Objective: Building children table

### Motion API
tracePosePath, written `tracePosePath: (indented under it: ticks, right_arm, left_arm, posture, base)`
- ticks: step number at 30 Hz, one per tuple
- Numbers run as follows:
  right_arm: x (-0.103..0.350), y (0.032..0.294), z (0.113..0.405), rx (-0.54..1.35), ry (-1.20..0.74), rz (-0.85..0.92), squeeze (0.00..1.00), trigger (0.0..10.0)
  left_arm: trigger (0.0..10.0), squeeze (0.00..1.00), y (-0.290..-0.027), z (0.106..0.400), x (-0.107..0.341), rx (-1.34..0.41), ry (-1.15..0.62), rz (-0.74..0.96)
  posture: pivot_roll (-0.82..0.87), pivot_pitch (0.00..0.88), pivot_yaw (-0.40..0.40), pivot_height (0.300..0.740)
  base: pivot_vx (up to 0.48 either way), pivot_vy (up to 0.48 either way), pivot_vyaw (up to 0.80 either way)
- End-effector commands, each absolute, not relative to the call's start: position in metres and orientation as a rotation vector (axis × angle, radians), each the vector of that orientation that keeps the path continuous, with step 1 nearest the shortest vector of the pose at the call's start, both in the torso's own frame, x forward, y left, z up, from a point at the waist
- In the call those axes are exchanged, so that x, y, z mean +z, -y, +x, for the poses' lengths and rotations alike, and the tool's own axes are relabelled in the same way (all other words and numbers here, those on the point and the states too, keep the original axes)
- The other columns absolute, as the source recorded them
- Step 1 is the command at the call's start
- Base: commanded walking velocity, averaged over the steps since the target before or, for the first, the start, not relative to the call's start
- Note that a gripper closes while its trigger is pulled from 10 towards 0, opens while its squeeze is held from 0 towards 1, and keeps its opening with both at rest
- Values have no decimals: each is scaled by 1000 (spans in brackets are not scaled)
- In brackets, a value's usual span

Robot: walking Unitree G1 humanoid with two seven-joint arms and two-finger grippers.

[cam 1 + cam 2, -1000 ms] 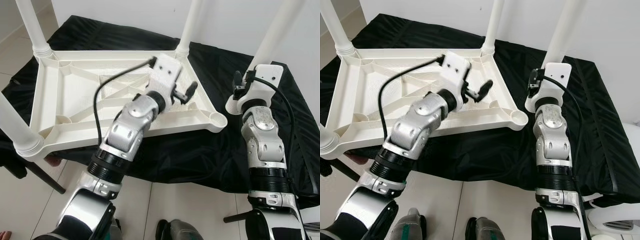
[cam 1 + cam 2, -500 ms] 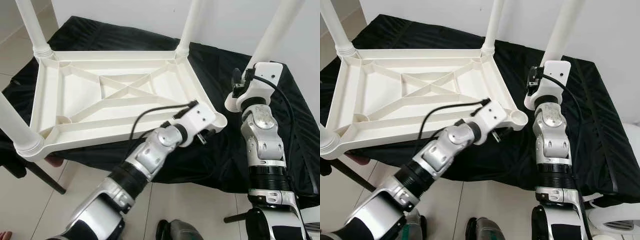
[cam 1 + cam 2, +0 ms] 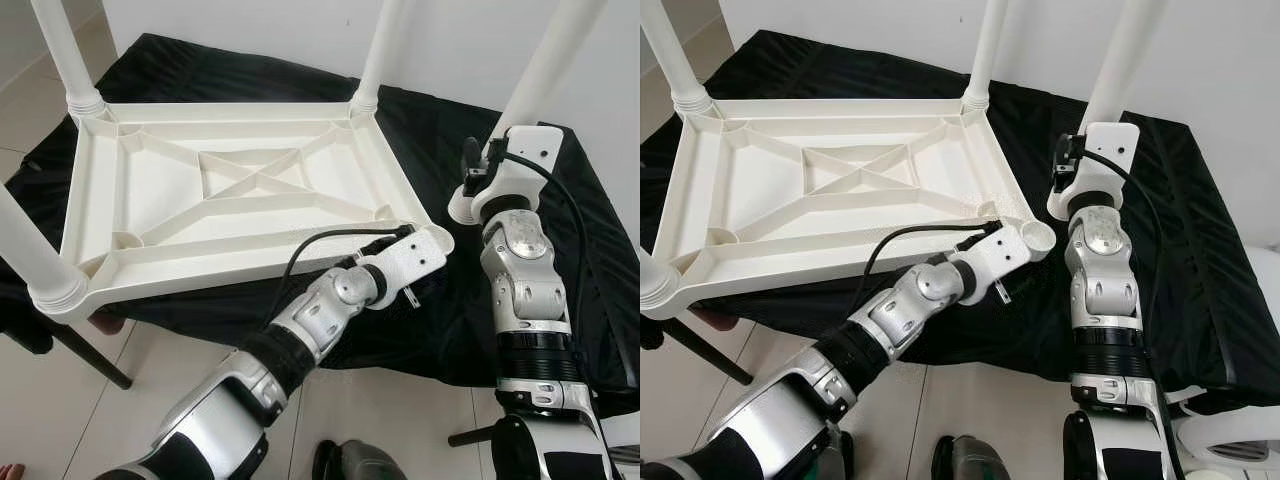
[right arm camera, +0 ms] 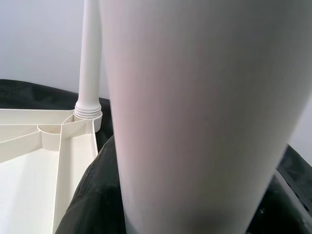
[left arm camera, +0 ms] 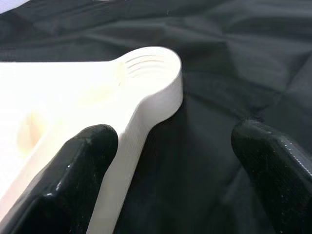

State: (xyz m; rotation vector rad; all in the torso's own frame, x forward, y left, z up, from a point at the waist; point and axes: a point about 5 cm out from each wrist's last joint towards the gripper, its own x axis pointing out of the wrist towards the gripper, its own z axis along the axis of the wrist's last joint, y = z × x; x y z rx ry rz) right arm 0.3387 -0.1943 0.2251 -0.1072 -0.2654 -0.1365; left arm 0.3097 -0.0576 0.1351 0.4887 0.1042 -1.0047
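Silver left arm point(image 3: 330, 310) outstretched, jaws spread beside tabletop point(image 3: 150, 190) corner socket point(image 5: 151, 63)

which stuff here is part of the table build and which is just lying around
Part of the build:
- upturned tabletop
- three fitted legs, e.g.
- empty corner socket
- loose leg held by the right gripper
- left gripper, open beside the socket

Lying about:
- black cloth under the tabletop
- black leg of the support table under the cloth
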Motion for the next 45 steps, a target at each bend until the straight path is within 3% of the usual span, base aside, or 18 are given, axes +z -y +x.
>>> tracePosePath:
  ticks: [1,17,18,19,23,24,31,32,35,36,37,38,40,41,44,45]
  right_arm:
    - [231,201,338,-161,290,-103,0,10000]
    - [233,205,339,-182,298,-104,0,10000]
    - [233,206,339,-184,299,-105,0,10000]
    - [233,206,339,-184,300,-105,0,10000]
    - [234,206,339,-184,301,-106,0,10000]
    - [234,206,340,-183,301,-106,0,10000]
    - [233,205,340,-177,298,-101,0,10000]
    - [233,205,340,-177,297,-101,0,10000]
    - [233,204,340,-176,297,-100,0,10000]
    - [232,204,340,-176,296,-99,0,10000]
    - [232,204,340,-176,296,-99,0,10000]
    - [231,203,340,-170,294,-95,0,10000]
    - [231,203,340,-170,294,-95,0,10000]
    - [230,201,340,-164,294,-96,0,10000]
    - [230,201,340,-164,294,-96,0,10000]
    - [229,199,339,-157,295,-96,0,10000]
  left_arm:
    - [10000,0,65,313,141,-938,-79,492]
    - [10000,0,50,329,135,-900,-130,530]
    - [7843,0,48,329,133,-917,-146,540]
    - [1059,0,46,329,130,-938,-161,551]
    - [1059,0,45,329,129,-953,-171,560]
    - [0,0,43,328,127,-971,-175,568]
    - [0,0,35,329,122,-994,-189,586]
    - [1882,0,34,328,121,-1004,-194,590]
    - [2000,0,32,329,120,-1008,-194,593]
    - [4667,0,31,329,120,-1009,-194,595]
    - [4667,0,31,329,120,-1009,-194,595]
    - [2392,0,30,329,121,-1015,-192,586]
    - [2392,0,30,329,121,-1015,-192,586]
    - [0,0,29,329,121,-1013,-191,578]
    - [0,0,29,329,121,-1013,-191,578]
    - [10000,0,29,329,121,-1013,-193,574]
  posture:
    - [19,40,-96,740]
    - [13,48,-90,740]
    - [15,48,-91,740]
    - [16,48,-90,740]
    - [16,49,-91,740]
    - [17,50,-91,740]
    - [18,51,-91,740]
    - [18,51,-91,740]
    - [16,51,-83,740]
    - [16,51,-82,740]
    - [16,51,-82,740]
    - [12,50,-71,740]
    - [12,50,-71,740]
    - [4,48,-56,740]
    - [4,48,-56,740]
    - [-5,42,-37,740]
  base:
    - [0,0,0]
    - [0,0,0]
    - [0,0,0]
    - [0,0,0]
    - [0,0,0]
    - [0,0,0]
    - [0,0,0]
    - [0,0,0]
    - [0,0,0]
    - [0,0,0]
    - [0,0,0]
    - [0,0,0]
    - [0,0,0]
    - [0,0,0]
    - [0,0,0]
    - [0,0,0]
